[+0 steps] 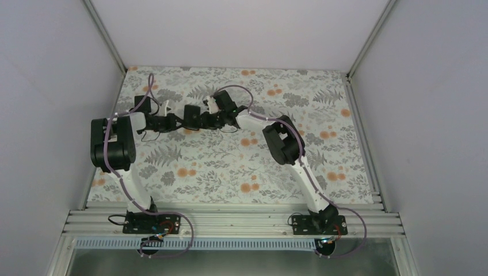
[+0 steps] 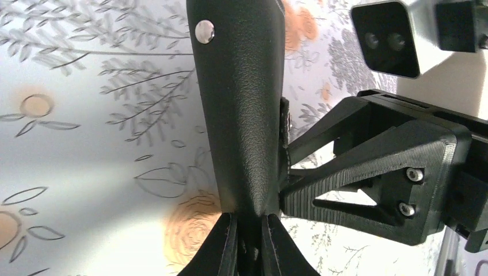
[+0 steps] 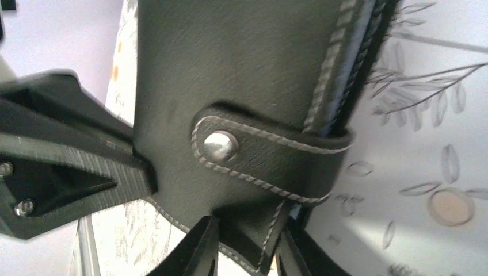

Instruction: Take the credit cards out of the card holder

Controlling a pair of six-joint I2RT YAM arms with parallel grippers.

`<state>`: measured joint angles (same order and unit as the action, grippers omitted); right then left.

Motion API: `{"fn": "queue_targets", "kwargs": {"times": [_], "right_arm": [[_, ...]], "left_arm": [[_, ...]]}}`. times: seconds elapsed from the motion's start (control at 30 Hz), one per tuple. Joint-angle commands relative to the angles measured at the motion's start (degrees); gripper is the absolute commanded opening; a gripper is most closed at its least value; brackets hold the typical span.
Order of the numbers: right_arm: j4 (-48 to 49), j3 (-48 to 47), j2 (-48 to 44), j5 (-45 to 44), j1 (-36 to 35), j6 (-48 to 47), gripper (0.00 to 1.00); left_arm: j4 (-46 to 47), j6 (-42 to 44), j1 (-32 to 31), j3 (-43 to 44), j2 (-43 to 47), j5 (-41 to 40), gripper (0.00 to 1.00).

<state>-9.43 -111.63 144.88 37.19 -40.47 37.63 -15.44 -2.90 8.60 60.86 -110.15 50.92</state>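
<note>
Black card holder [image 2: 241,103], I see from above, clamped by left gripper [image 2: 248,238] at nine o'clock, right gripper [image 3: 244,252] opening at three.

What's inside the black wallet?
The card holder is closed, its strap snapped shut. Only a thin blue-grey strip shows at its edge. Any cards inside are hidden.

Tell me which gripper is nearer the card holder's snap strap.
Right. The right gripper is opening just below the strap; the left gripper clamps the card holder's other edge.
</note>
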Motion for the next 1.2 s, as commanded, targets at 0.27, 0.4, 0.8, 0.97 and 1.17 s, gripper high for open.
{"fn": "queue_targets", "kwargs": {"times": [0.27,0.4,0.8,0.97,1.17], "right_arm": [[12.62,26.76,-32.82,9.07,6.92,-15.82,0.73],[16.19,29.75,-41.42,15.84,10.79,-18.09,0.99],[28.25,25.81,-51.48,21.76,9.29,-14.57,1.0],[26.46,23.53,-52.44,20.85,5.35,-18.72,0.98],[27.19,23.57,-53.26,25.27,5.29,-18.18,0.72]], "left_arm": [[-9.44,21.14,-2.41,3.09,19.9,-1.25,0.02],[-24.47,31.3,-3.13,11.36,24.47,7.15,0.02],[-36.76,30.23,-7.47,26.86,37.25,17.87,0.02],[-37.05,28.89,-9.79,26.75,37.95,18.26,0.02],[-38.35,30.04,-10.45,26.02,38.57,19.57,0.03]]}}
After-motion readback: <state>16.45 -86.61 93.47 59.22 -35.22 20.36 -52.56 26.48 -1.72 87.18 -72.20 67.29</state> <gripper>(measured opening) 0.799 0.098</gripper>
